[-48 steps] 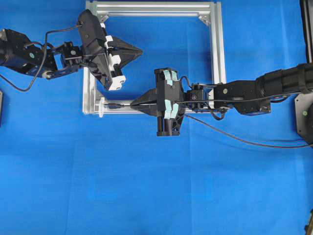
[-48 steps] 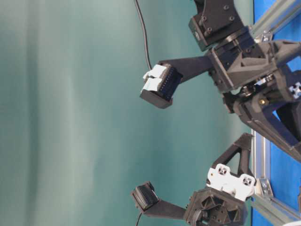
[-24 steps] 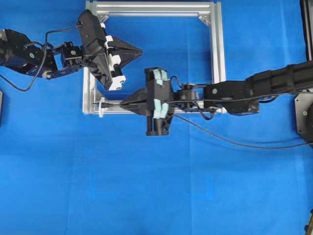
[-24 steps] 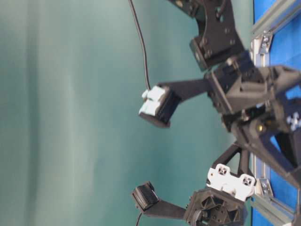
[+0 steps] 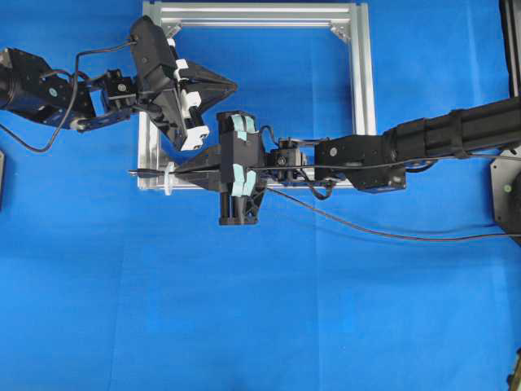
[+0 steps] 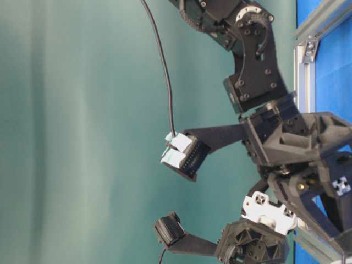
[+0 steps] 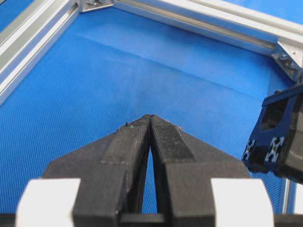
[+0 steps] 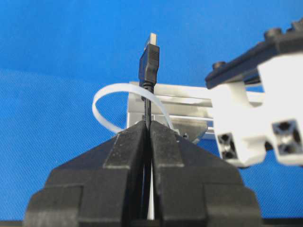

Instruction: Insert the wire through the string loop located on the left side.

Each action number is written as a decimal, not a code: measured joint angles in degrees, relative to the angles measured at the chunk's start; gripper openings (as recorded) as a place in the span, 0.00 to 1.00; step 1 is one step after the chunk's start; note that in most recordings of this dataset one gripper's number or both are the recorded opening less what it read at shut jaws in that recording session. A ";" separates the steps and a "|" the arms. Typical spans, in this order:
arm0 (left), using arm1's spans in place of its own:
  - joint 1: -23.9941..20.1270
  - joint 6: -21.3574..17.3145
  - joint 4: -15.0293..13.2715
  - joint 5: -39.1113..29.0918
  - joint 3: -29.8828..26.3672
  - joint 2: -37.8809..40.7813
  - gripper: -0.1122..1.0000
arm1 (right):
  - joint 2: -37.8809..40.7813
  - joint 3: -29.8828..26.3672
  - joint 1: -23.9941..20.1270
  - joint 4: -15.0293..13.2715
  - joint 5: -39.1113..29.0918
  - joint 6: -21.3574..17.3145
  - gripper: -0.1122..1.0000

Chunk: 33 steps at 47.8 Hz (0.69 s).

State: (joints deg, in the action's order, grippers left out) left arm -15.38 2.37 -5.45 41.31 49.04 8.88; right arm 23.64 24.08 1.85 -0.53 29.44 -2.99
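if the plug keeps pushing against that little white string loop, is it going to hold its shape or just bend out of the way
The string loop is a thin white band standing in an open arc, so it probably springs rather than flops. Being so thin, it would likely bend aside if the wire in the right gripper pressed on it. Its mount sits by the aluminium frame, so the base should stay put.

A robotics lab: a desk under blue cloth, a square aluminium-extrusion frame bolted up beside the right end effector, and a plain teal backdrop.

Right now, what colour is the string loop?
White; the string loop shows best in the right wrist view.
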 measured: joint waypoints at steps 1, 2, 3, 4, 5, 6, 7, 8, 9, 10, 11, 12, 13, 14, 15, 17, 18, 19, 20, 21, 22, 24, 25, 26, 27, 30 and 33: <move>0.00 0.00 0.00 0.00 0.00 0.00 0.10 | 0.00 -0.09 0.00 0.00 0.00 0.00 0.10; 0.00 0.00 0.09 0.00 0.00 0.00 0.10 | 0.09 -0.09 0.00 0.00 0.00 0.09 0.10; 0.00 0.00 0.00 0.00 0.00 0.00 0.10 | 0.18 -0.18 0.00 0.00 0.00 0.00 0.10; 0.00 0.00 0.00 0.00 0.00 0.00 0.10 | 0.18 -0.26 0.00 0.00 0.00 0.09 0.10; 0.00 0.00 0.00 0.00 0.00 0.09 0.10 | 0.18 -0.35 0.00 0.00 0.00 0.09 0.10; 0.00 0.00 0.00 0.00 0.00 0.00 0.10 | 0.18 -0.35 0.00 0.00 0.00 0.09 0.10; 0.00 0.00 0.00 0.00 0.00 0.00 0.10 | 0.18 -0.35 0.00 0.00 0.00 0.09 0.10; 0.00 0.00 0.00 0.00 0.00 0.00 0.10 | 0.18 -0.35 0.00 0.00 0.00 0.09 0.10; 0.00 0.00 0.00 0.00 0.00 0.00 0.10 | 0.18 -0.44 0.00 0.00 0.00 0.09 0.10; 0.00 0.00 0.00 0.00 0.00 0.00 0.10 | 0.18 -0.35 0.00 0.00 0.00 0.09 0.10; 0.00 0.09 0.09 0.00 -0.09 0.00 0.10 | 0.18 -0.35 0.00 0.00 0.00 0.00 0.10; 0.00 0.00 0.00 0.00 0.00 0.00 0.10 | 0.18 -0.35 0.00 0.00 0.00 0.09 0.10; 0.00 0.00 0.00 0.00 0.00 0.00 0.10 | 0.18 -0.35 0.00 0.00 0.00 0.09 0.10; 0.00 0.00 0.09 0.00 0.00 0.00 0.10 | 0.18 -0.35 0.00 0.00 0.00 0.00 0.10; 0.00 0.00 0.00 0.00 0.00 0.00 0.10 | 0.18 -0.35 0.00 0.00 0.00 0.09 0.10; 0.00 0.00 0.00 0.00 0.00 0.00 0.10 | 0.18 -0.35 0.00 0.00 0.00 0.00 0.10; 0.00 0.00 0.09 0.00 0.00 0.00 0.10 | 0.18 -0.35 0.00 0.00 0.00 0.09 0.10; 0.09 0.00 0.00 0.00 0.00 0.00 0.10 | 0.18 -0.44 0.00 0.00 0.00 0.09 0.10; 0.00 0.00 0.00 0.00 0.00 0.00 0.10 | 0.18 -0.35 0.00 0.00 0.00 0.09 0.10; 0.09 0.00 0.09 0.00 0.09 -0.09 0.10 | 0.18 -0.35 0.00 0.00 0.00 0.09 0.10; 0.09 0.00 0.00 0.00 0.18 -0.18 0.10 | 0.18 -0.35 0.00 0.00 0.00 0.09 0.10; 0.00 0.00 0.00 0.00 0.62 -0.62 0.10 | 0.18 -0.44 0.00 0.00 0.00 0.09 0.10; 0.00 0.00 0.09 0.00 0.97 -0.97 0.10 | 0.18 -0.35 0.00 0.00 0.00 0.09 0.10; 0.00 0.00 0.09 0.00 1.23 -1.32 0.10 | 0.18 -0.35 0.00 0.00 0.00 0.09 0.10; 0.00 0.00 0.00 0.00 1.67 -1.67 0.10 | 0.18 -0.44 0.00 0.00 0.00 0.00 0.10; 0.09 0.00 0.00 0.00 2.99 -2.90 0.10 | 0.18 -0.35 0.00 0.00 0.00 0.09 0.10; 0.00 0.00 0.00 0.09 4.75 -4.39 0.10 | 0.18 -0.35 0.00 0.00 0.00 0.09 0.10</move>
State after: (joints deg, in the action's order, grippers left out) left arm -15.38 2.37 -5.45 41.40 53.79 4.48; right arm 23.82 23.73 1.85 -0.53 29.44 -2.90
